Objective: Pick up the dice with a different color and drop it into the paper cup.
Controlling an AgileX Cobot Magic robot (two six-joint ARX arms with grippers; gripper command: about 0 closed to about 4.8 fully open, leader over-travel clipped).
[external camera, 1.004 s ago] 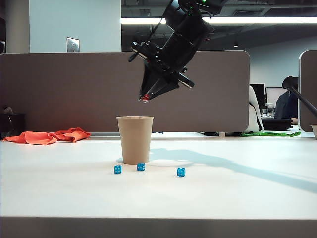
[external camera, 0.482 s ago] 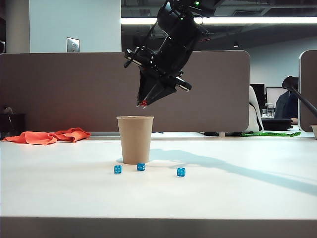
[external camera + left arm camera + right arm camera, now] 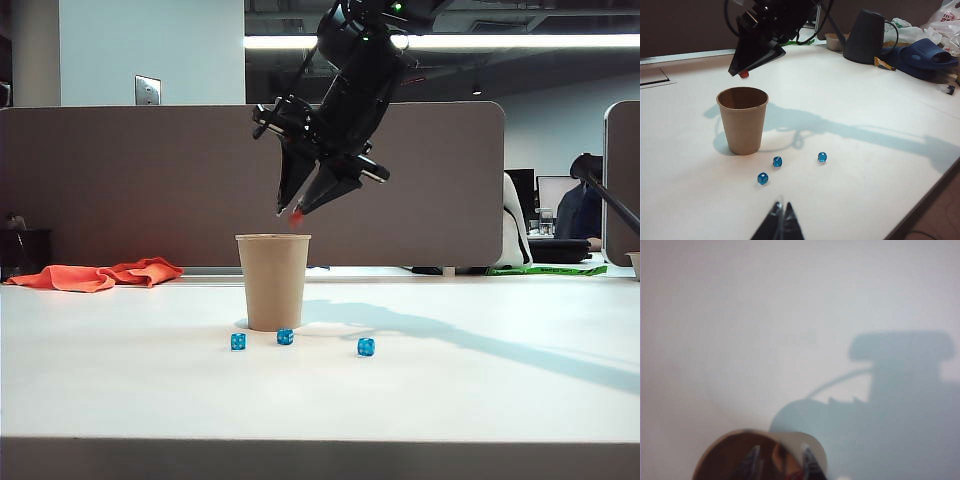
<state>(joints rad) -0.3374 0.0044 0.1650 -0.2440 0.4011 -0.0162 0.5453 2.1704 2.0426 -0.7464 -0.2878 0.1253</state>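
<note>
The tan paper cup (image 3: 273, 285) (image 3: 742, 127) stands upright on the white table. Directly above its mouth hangs my right gripper (image 3: 292, 211) (image 3: 737, 72), pointing down, its jaws parted. The small red die (image 3: 295, 216) (image 3: 744, 74) shows as a red blur just under the fingertips, over the cup's opening. In the right wrist view the two fingers (image 3: 753, 460) stand apart over the cup's brown inside (image 3: 725, 460), with a red smear (image 3: 800, 474) beside one finger. My left gripper (image 3: 781, 207) is shut and empty, well above the table in front of the blue dice.
Three blue dice (image 3: 238, 341) (image 3: 285, 337) (image 3: 366, 347) lie in front of the cup. An orange cloth (image 3: 100, 275) lies at the back left. A dark grey kettle and blue items (image 3: 925, 55) sit at the far side. A brown partition (image 3: 120, 180) backs the table.
My right gripper stayed over the cup, and its jaws have now parted. The red die has dropped slightly below the fingertips. The left arm has not moved.
</note>
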